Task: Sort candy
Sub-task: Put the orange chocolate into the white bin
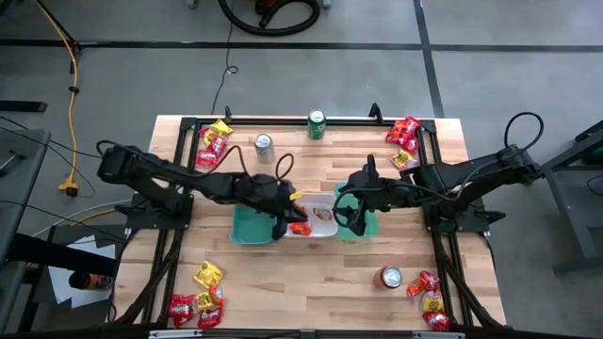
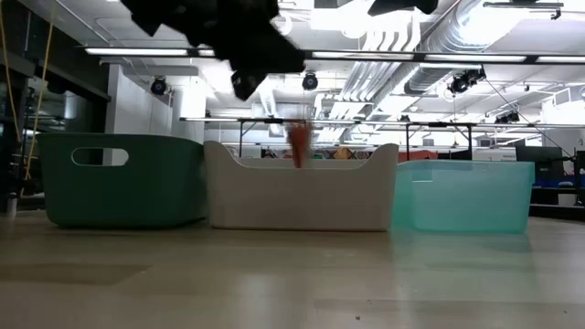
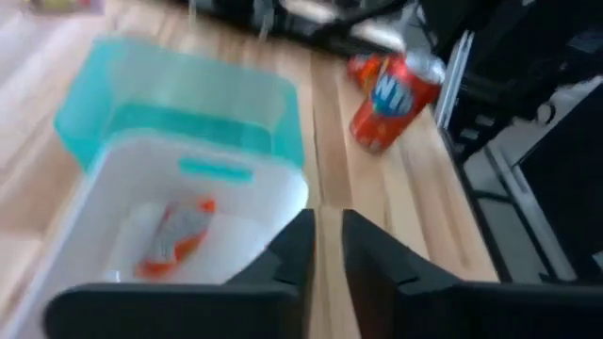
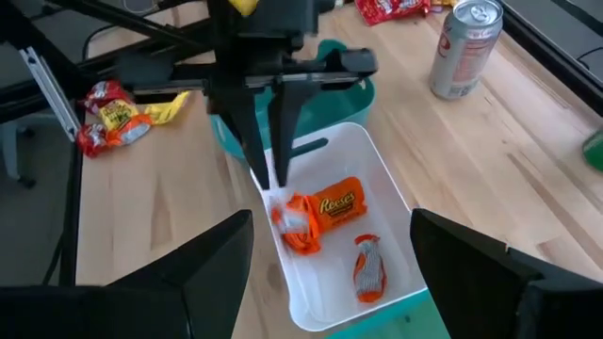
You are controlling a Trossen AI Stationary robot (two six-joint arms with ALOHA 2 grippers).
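Note:
Three trays stand side by side at mid-table: dark green (image 1: 247,226), white (image 1: 318,226), pale teal (image 1: 369,224). My left gripper (image 1: 287,218) hangs over the white tray, fingers pointing more rightward than down and open by a narrow gap (image 3: 327,243), with nothing between them. An orange candy packet (image 2: 299,146) shows blurred at the tray's rim, below that gripper. Orange packets (image 4: 334,205) (image 4: 369,268) lie on the white tray's floor. My right gripper (image 4: 330,273) hovers wide open over the pale teal tray (image 4: 377,325).
Candy piles lie at the table's four corners: far left (image 1: 212,141), far right (image 1: 405,141), near left (image 1: 200,299), near right (image 1: 429,297). A green can (image 1: 317,124) and a silver can (image 1: 264,145) stand beyond the trays, and a red can (image 1: 391,277) stands near right.

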